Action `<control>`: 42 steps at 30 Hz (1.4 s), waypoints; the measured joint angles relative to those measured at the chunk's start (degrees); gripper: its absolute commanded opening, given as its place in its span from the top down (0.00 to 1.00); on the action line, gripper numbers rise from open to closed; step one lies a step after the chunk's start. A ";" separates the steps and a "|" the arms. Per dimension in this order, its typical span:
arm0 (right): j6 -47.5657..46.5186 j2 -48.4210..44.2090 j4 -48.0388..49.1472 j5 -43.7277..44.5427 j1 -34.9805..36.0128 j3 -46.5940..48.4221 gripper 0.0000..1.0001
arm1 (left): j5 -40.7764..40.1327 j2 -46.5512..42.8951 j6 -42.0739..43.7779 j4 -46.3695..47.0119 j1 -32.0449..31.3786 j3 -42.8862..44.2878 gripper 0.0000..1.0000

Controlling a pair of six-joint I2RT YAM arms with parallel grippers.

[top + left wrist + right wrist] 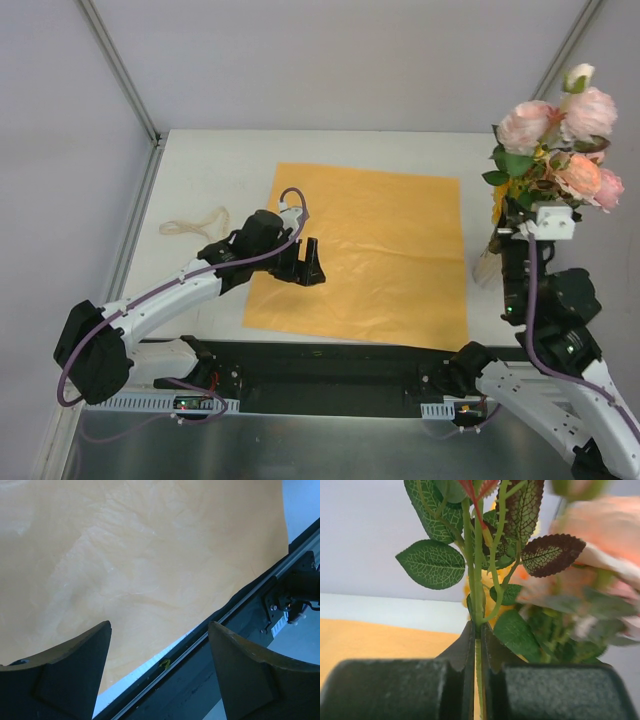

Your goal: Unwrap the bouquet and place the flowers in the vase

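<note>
My left gripper hangs over the near left part of the orange sheet, jaws spread wide and holding nothing. Just off the sheet's right edge, my right gripper pinches the flowers by their stems, beside the vase. The cream ribbon lies off the sheet's far left corner.

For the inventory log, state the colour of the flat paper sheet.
The paper sheet is plain orange, lightly creased; top external view shows it best.
</note>
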 measured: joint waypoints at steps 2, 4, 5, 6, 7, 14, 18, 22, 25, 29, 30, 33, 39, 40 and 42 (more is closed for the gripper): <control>0.46 -3.54 -1.64 -0.15 -0.09 0.00 1.00 | 0.17 0.37 -0.02 0.02 0.00 0.33 0.22; 0.33 -7.67 -2.84 0.07 -0.13 0.04 1.00 | 0.68 1.38 -0.04 0.07 0.00 1.14 0.22; 0.07 -9.53 -3.26 0.37 -0.13 0.13 1.00 | 1.11 2.29 -0.02 0.24 0.00 1.84 0.23; -0.39 -11.08 -3.54 0.66 -0.13 0.26 1.00 | 1.38 3.06 -0.02 0.48 0.00 2.36 0.23; -0.96 -12.33 -3.82 1.11 -0.13 0.50 1.00 | 1.53 3.65 -0.02 0.55 0.00 2.82 0.22; -4.37 -13.44 -5.86 4.59 -0.22 2.49 1.00 | 3.02 6.21 -0.39 2.21 -0.02 4.68 0.22; -4.63 -13.40 -7.45 4.79 -0.22 2.78 1.00 | 3.04 6.23 -0.94 2.64 -0.04 4.68 0.22; -4.57 -13.38 -9.14 4.28 -0.22 5.42 1.00 | 3.04 6.23 -1.18 2.73 -0.07 4.68 0.22; -5.31 -13.40 -9.25 3.80 -0.24 8.35 0.99 | 3.04 6.21 -1.31 2.84 -0.07 4.68 0.22; -8.61 -13.42 -7.74 4.33 -0.15 10.82 1.00 | 3.06 6.21 -1.66 3.15 -0.09 4.68 0.22; -9.97 -13.40 -6.75 4.87 -0.02 10.69 1.00 | 3.08 6.21 -1.79 3.23 -0.13 4.68 0.22; -14.01 -12.83 -2.08 6.40 1.31 8.72 1.00 | 3.26 6.21 -2.08 3.50 -0.20 4.68 0.22; -20.90 -6.95 8.15 7.82 2.84 4.22 1.00 | 4.13 6.12 -2.21 3.54 -0.92 4.68 0.22; -21.75 -5.68 9.53 7.82 2.84 3.96 0.99 | 4.13 5.99 -2.23 3.52 -0.92 4.68 0.22; -23.12 -3.54 11.87 7.80 2.82 3.93 0.99 | 4.13 5.46 -2.23 3.54 -0.92 4.66 0.22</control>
